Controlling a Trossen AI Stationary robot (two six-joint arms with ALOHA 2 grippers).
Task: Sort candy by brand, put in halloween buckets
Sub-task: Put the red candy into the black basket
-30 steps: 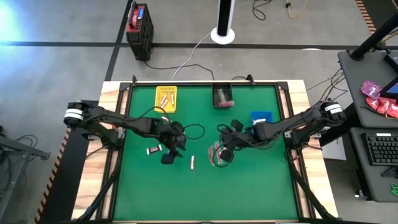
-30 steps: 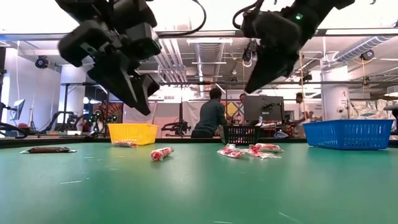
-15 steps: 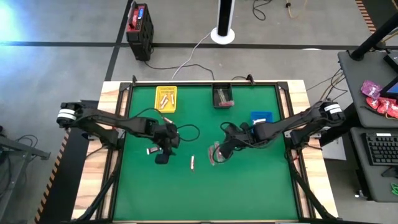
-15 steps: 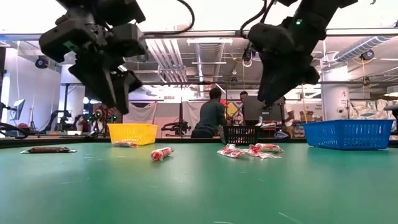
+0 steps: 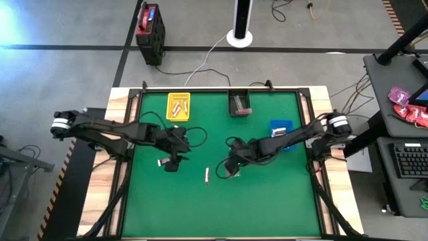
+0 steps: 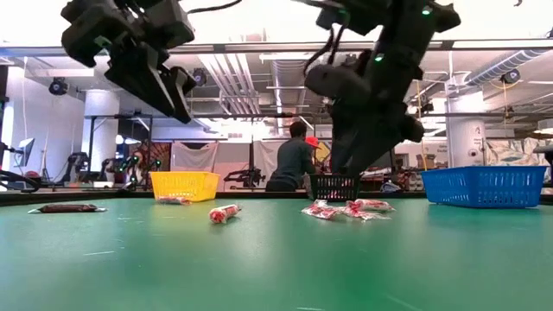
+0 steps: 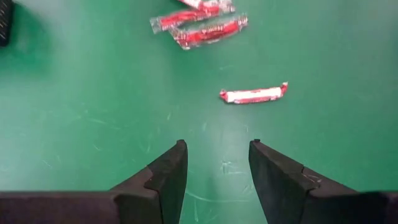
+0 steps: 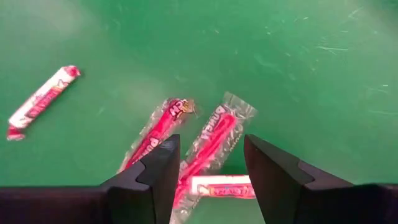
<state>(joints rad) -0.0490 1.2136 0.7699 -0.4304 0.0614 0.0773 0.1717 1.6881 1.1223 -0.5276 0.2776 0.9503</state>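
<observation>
A: Right gripper, fingers spread and empty, is dropping over three clear-wrapped pink-red candy bars mid-table.
B: Meaning a grasp is nearing; left gripper, also spread, is retreating upward.

- Green table, wood frame, both arms reaching in toward centre.
- Left gripper left of centre, over the mat; a dark candy just beside it on its left.
- Right gripper right of centre, over a small cluster of red candies; finger state not readable from here.
- One white-red candy lies alone between the two grippers, a bit nearer.
- Yellow bin far left-centre, light-wrapped candies inside.
- Black bin far centre, something red inside.
- Blue bin at right, partly under the right arm.
- Off the table: black-and-red box on the floor far left, keyboard on a desk at right.
</observation>
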